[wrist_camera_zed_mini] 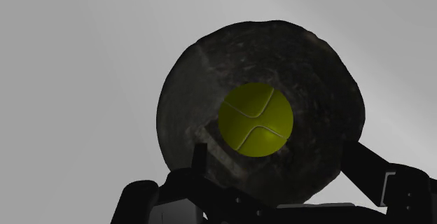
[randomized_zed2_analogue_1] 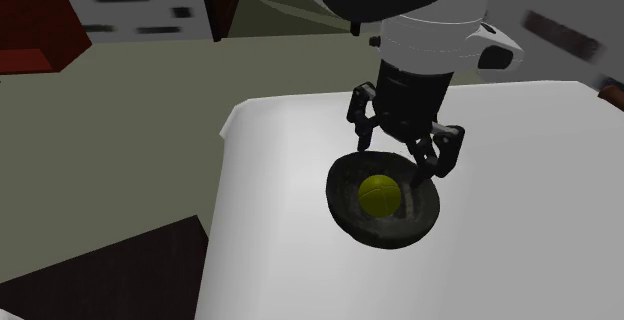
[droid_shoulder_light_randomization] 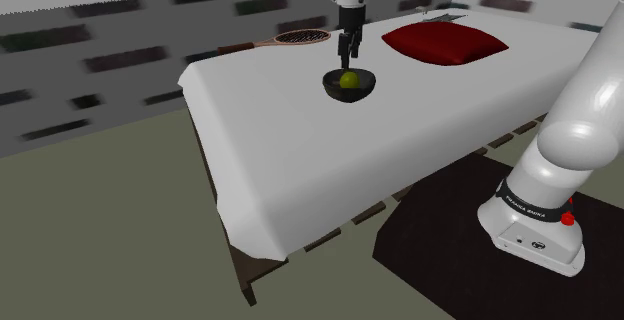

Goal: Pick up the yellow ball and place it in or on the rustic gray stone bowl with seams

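- Ball (wrist_camera_zed_mini: 255, 120) sat inside the bowl (wrist_camera_zed_mini: 183, 103), at its middle; placement looked done.
- Fingers (randomized_zed2_analogue_1: 435, 153) stood apart just above the bowl, clasping nothing, so the ball lay free.

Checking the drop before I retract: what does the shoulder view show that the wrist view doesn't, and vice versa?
Shoulder view adds a racket and a red cushion farther back on the white surface. Wrist view adds the ball's curved seam lines and the bowl's rough dark inside. Both show the yellow ball resting in the bowl, the open pincer above, not touching it.
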`<state>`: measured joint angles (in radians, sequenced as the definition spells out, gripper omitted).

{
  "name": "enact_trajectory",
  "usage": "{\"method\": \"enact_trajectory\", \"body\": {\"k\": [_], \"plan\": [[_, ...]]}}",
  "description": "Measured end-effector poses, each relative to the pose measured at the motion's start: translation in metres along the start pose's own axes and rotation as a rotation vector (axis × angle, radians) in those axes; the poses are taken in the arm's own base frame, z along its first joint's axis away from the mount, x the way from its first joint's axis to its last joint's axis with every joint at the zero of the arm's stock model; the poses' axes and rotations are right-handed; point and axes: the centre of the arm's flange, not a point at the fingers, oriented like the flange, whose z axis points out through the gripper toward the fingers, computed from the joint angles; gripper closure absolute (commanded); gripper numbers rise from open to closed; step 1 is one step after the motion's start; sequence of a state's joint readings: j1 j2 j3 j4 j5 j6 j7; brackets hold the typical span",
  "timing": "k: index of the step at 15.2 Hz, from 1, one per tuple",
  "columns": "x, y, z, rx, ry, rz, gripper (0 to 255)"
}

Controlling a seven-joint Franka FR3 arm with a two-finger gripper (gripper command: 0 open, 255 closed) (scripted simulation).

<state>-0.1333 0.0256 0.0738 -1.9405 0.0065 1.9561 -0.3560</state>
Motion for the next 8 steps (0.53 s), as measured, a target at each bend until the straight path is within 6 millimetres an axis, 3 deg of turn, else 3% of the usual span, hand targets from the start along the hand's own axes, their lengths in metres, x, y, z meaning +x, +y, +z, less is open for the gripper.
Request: {"method": "enact_trajectory", "body": {"k": [4, 8], "plan": [[0.0, 0.0, -0.037, 0.0, 0.001, 0.0, 0], [-0.001, 0.0, -0.043, 0.0, 0.0, 0.0, 0]]}}
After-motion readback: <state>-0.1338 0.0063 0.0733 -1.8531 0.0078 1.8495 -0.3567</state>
